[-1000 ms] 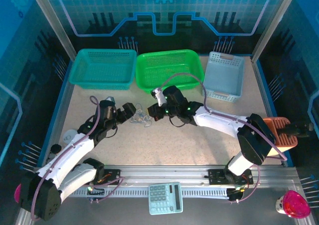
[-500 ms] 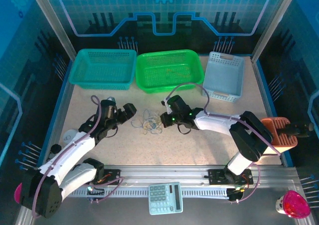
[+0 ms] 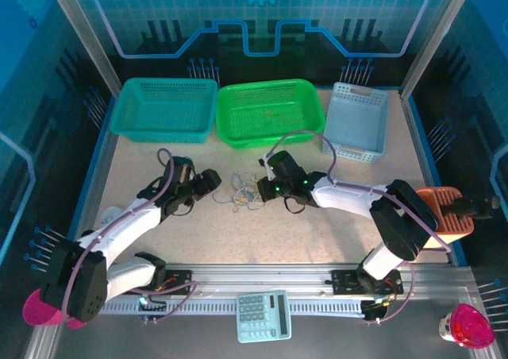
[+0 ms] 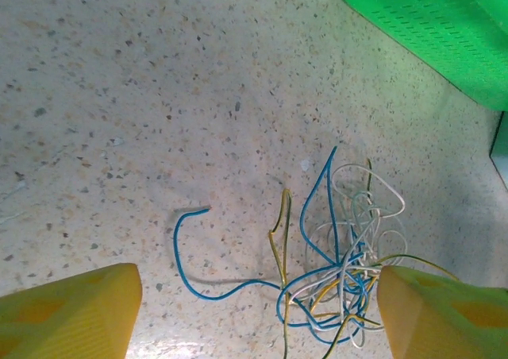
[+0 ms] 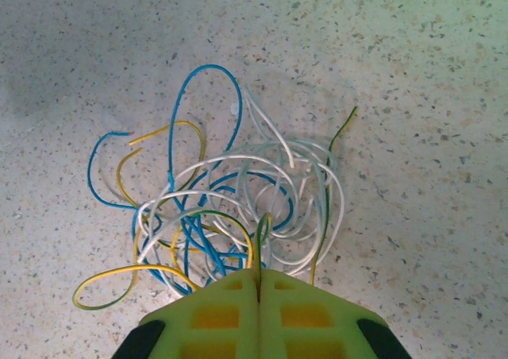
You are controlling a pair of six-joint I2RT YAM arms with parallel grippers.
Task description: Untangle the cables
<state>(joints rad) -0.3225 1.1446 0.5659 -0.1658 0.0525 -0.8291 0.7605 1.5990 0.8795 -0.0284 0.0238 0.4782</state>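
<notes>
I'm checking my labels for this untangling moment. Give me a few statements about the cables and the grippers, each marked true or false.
1. The right gripper is shut on a strand of the cables. True.
2. The cables lie inside a basket. False: they lie on the table, in front of the green basket.
3. The left gripper stands open. True.
4. All the cables are white. False: blue, yellow and white strands are tangled together.

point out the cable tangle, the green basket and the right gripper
cable tangle (image 3: 241, 194), top external view, middle of the bunched loops
green basket (image 3: 234, 135), top external view, near wall
right gripper (image 5: 259, 278), right wrist view, seam between shut fingertips
</notes>
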